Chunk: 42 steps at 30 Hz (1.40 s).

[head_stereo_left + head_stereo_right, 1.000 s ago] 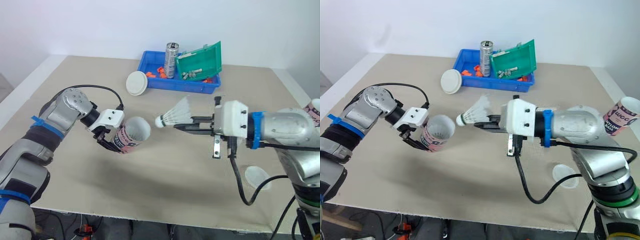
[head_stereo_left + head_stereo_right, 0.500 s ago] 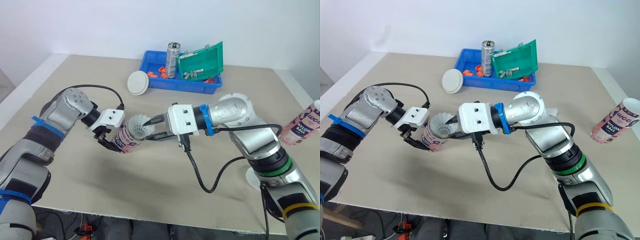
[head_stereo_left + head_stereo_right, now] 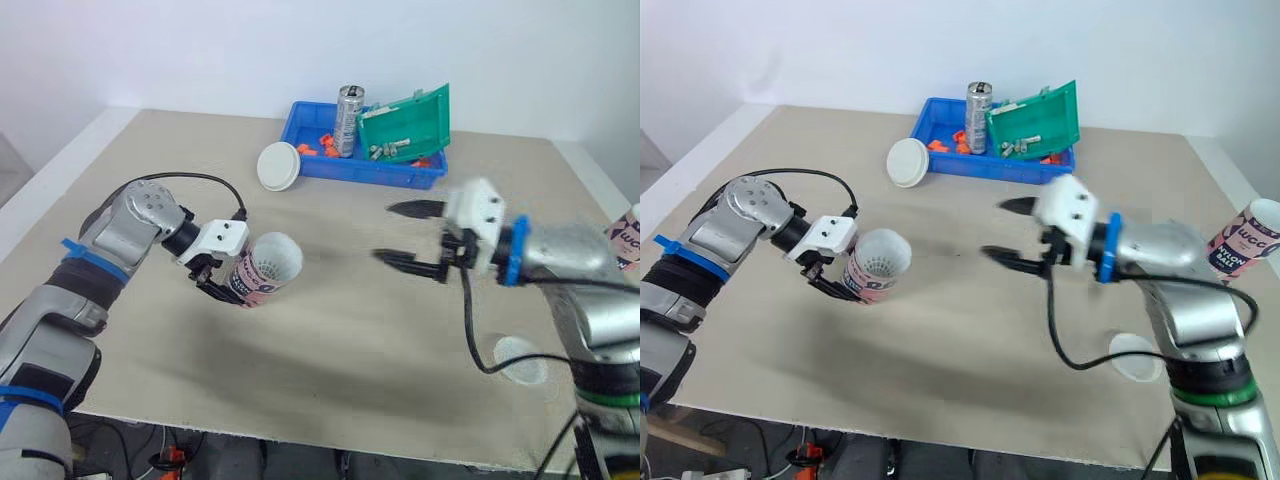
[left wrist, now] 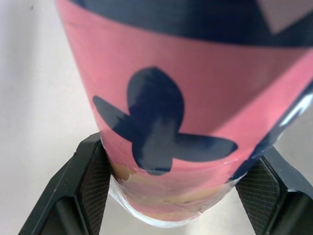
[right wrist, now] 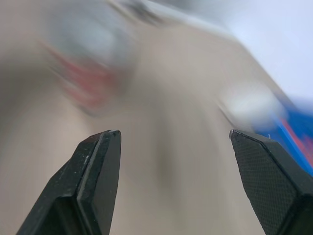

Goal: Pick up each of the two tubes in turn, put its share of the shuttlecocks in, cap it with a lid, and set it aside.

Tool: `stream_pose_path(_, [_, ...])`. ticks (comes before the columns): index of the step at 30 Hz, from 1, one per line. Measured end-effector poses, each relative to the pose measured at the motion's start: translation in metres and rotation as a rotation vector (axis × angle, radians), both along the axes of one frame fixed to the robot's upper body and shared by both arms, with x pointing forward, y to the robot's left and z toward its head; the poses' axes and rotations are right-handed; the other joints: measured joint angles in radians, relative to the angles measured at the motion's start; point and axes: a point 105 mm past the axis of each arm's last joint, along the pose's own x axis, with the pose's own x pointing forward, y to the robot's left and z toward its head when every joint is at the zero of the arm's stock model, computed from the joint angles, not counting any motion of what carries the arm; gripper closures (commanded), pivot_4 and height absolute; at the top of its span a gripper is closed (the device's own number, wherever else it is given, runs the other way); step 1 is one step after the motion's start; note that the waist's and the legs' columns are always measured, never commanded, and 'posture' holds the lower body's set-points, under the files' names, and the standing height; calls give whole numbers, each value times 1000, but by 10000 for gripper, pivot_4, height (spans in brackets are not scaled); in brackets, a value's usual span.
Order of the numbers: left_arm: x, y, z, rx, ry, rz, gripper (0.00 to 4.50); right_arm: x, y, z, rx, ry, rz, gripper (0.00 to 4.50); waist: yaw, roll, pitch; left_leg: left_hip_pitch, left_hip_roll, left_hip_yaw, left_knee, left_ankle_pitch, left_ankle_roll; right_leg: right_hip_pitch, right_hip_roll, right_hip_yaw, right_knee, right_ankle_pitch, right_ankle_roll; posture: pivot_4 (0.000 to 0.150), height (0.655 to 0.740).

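Observation:
My left gripper [image 3: 222, 283] is shut on a pink and navy tube [image 3: 262, 272], held tilted just above the table with its open mouth toward the right; in the left wrist view the tube [image 4: 166, 112] sits between both pads. A shuttlecock's white feathers [image 3: 271, 266] show inside the mouth. My right gripper [image 3: 398, 232] hangs open and empty over the middle of the table, well right of the tube. A second pink tube [image 3: 1241, 240] stands at the far right edge. One white lid [image 3: 278, 165] lies by the blue bin, another lid [image 3: 1135, 356] lies near the front right.
A blue bin [image 3: 300, 160] at the back holds a metal can [image 3: 347, 120], a green box [image 3: 404, 122] and small orange parts. The table's front edge [image 3: 300, 440] runs close below both arms.
My right gripper carried the shuttlecock leftward into the tube's mouth, opened and let it go, then drew back to the right empty. The left gripper and tube stayed put.

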Motion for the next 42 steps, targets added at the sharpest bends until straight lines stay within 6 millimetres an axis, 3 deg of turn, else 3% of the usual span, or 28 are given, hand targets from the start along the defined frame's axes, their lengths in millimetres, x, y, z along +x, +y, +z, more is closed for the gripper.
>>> stream_pose_path(1, [0,0,0,2,-1,0,11253,5,-19,-10,25,13,-111,6698,0,0,0,1,0,0,0,0,0,1,0,0,0,0,0,1500,7061])
stream_pose_path(2, [0,0,0,2,-2,0,11253,6,-25,-12,32,17,-141,6698,-1,0,0,1,0,0,0,0,0,1,0,0,0,0,0,1500,7061])
stream_pose_path(3, [-1,2,0,3,-3,5,11253,13,-60,-32,56,49,-336,6698,-2,2,0,1,0,0,0,0,0,1,0,1,0,0,0,1500,7061])
stream_pose_path(8, [0,1,-1,7,-8,7,11253,20,-87,-53,78,57,-503,6698,-5,2,0,3,0,1,1,0,0,2,1,1,0,-1,-2,1500,7061])
stream_pose_path(11, [1,0,-1,3,-8,6,11253,26,-106,-77,93,107,-608,6698,-5,2,0,2,-1,2,2,0,0,2,0,3,0,-1,-2,1500,7061])
stream_pose_path(20, [1,-1,-1,3,-6,3,11253,57,-128,-79,106,95,-693,6698,-6,3,0,2,-2,1,2,0,0,2,0,4,0,-1,-1,1500,7061])
stream_pose_path(28, [1,-1,-1,2,-5,0,11253,79,-113,-80,128,112,-644,6698,-6,3,0,2,-2,1,1,0,0,2,0,4,0,-1,1,1500,7061])
stream_pose_path(31, [1,-1,-1,4,-5,0,11253,89,-112,-80,127,122,-648,14338,-8,3,0,2,-3,1,1,0,1,2,0,5,0,-1,0,1500,7061])
stream_pose_path(37, [0,-1,0,9,-8,-3,11253,95,-107,-77,124,106,-614,44591,-8,3,0,2,-3,1,1,0,1,3,0,5,0,1,3,1500,7061])
stream_pose_path(42, [0,-1,-1,7,-10,-4,11253,88,-106,-78,106,87,-587,44591,-7,3,0,2,-3,0,0,0,1,3,0,5,0,1,3,1500,7061])
